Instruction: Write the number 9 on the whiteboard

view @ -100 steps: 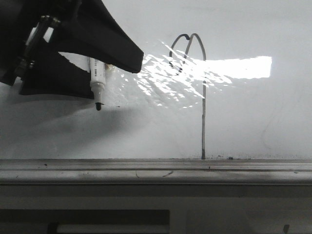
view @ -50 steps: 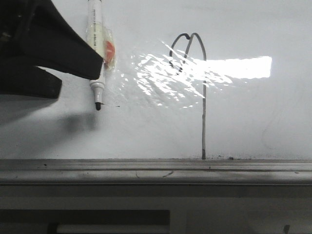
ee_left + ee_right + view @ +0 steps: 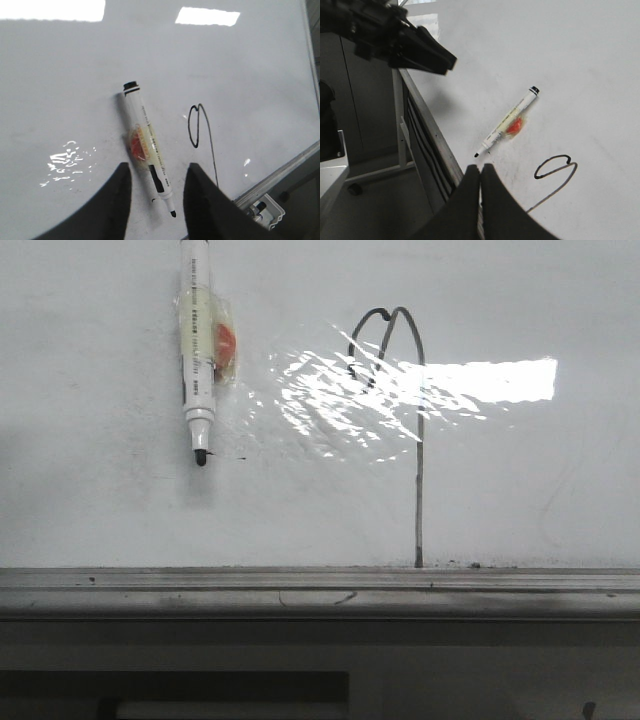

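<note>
White whiteboard (image 3: 520, 470) bears number 9 (image 3: 415, 430); marker (image 3: 199, 360) print unreadable; left pincer (image 3: 155, 187) apart, right pincer (image 3: 480, 172) together.

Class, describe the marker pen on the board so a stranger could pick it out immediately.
Start at the whiteboard and find the drawn number 9. Left of it lies the marker, uncapped, black tip toward the tray rail. It alone is a solid white object, with an orange-red patch taped on.

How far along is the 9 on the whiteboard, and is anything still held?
Done: a thin dark-grey 9, small loop over a long stem, stands on the glossy white whiteboard. In hand: nothing. The white marker pen lies uncapped on the board; the left tool is open above it, the right tool shut, empty. Left: apparently only pulling away.
</note>
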`<state>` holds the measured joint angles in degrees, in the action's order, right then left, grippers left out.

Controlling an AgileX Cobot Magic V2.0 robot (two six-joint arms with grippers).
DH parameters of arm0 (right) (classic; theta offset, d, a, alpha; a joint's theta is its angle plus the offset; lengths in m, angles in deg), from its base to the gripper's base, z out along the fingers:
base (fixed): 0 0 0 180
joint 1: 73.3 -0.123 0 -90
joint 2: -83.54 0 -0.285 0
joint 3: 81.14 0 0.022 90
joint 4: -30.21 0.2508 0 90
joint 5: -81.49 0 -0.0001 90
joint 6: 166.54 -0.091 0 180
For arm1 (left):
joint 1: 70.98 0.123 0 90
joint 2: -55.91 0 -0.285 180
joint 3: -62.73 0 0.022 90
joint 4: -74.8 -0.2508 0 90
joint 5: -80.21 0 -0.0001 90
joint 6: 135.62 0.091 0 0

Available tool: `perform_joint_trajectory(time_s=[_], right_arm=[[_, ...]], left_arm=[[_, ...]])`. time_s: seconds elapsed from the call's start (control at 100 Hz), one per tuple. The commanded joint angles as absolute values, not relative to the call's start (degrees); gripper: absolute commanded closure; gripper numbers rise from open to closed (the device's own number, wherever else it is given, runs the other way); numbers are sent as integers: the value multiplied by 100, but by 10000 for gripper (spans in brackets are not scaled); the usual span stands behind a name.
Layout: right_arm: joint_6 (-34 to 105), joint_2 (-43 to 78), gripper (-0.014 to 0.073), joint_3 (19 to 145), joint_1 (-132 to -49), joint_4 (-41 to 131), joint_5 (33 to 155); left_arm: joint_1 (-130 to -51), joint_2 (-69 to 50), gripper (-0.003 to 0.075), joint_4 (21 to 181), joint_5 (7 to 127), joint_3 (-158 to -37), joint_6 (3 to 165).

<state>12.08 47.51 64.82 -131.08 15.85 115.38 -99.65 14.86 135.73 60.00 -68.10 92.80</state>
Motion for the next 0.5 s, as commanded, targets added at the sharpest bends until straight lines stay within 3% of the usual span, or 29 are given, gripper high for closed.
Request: perform_joint_trajectory(time_s=[0.0,0.06,0.26,0.49], right_arm=[[1200,5161,634,5903,-13058,951,10543],[1200,5503,634,5450,-13047,573,10410],[1200,6353,635,4527,-13047,322,10395],[1200,6538,635,4368,-13047,322,10612]], left_arm=[[-9957,2154,654,13464,6081,-6734,9266],[-9957,2636,744,13375,6151,-6527,9266],[-9957,3697,741,13336,6210,-6007,9266],[-9957,3957,741,13346,6119,-5840,9266]])
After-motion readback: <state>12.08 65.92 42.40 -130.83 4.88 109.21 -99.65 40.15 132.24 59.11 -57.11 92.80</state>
